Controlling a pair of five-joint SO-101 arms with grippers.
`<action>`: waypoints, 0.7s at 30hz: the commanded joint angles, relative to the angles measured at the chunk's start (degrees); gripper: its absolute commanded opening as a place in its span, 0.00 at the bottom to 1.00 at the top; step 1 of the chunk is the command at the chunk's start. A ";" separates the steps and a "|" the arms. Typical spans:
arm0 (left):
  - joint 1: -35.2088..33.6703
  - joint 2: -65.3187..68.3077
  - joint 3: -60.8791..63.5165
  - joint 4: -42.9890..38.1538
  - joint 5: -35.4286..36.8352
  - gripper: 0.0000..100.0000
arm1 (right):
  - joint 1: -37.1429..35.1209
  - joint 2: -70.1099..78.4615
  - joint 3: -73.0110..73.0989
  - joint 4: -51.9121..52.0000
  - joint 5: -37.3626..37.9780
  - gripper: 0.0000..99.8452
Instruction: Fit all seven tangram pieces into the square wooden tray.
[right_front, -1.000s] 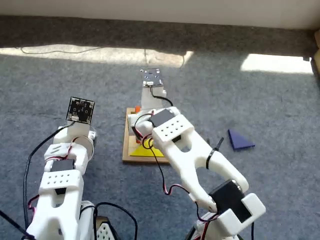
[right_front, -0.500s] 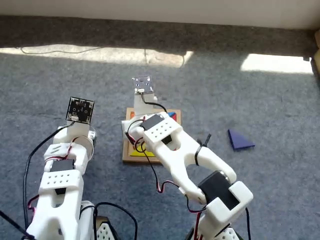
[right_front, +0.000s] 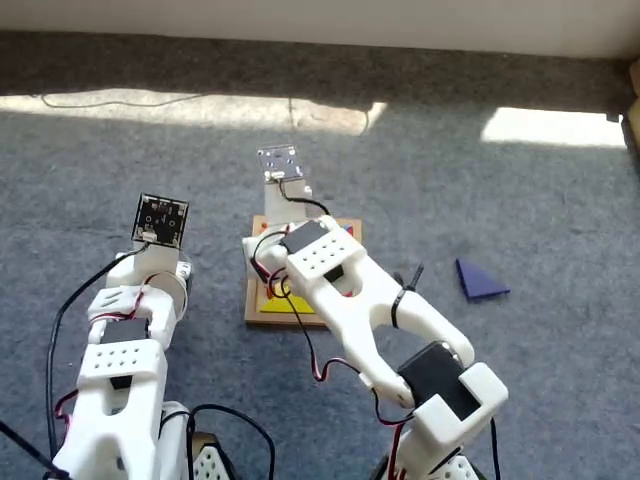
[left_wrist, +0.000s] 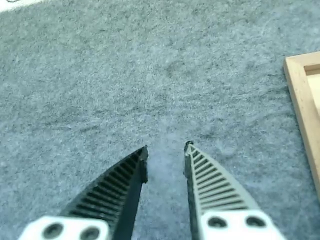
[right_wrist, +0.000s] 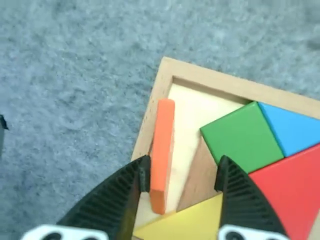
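The square wooden tray (right_wrist: 159, 75) lies under my right gripper (right_wrist: 183, 162), which is open above one of its corners. An orange piece (right_wrist: 162, 150) stands on edge along the tray's wall, between the fingers and close to one fingertip (right_wrist: 143, 167). Green (right_wrist: 242, 137), blue (right_wrist: 295, 127), red (right_wrist: 295, 185) and yellow (right_wrist: 185, 222) pieces lie flat inside. In the high view the right arm (right_front: 330, 265) covers most of the tray (right_front: 262, 315). A dark blue triangle (right_front: 482, 280) lies on the carpet to its right. My left gripper (left_wrist: 166, 147) is open over bare carpet, beside the tray's edge (left_wrist: 300, 100).
Grey carpet surrounds the tray on every side. The left arm (right_front: 135, 320) stands left of the tray. A cable (right_front: 120, 98) runs along the far edge of the carpet, by a sunlit strip.
The right arm has barely moved and still sits over the tray's far left part. The left arm and the dark blue triangle have not moved.
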 joint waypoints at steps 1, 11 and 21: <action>-0.57 -1.54 -0.66 -0.09 0.35 0.13 | 1.89 -1.01 -4.09 1.27 1.49 0.21; -0.57 -1.54 -0.66 -0.09 0.35 0.13 | 1.71 -1.10 -4.35 1.27 1.58 0.21; -0.57 -1.54 -0.66 -0.09 0.35 0.13 | 1.10 -0.57 -4.18 0.92 3.96 0.21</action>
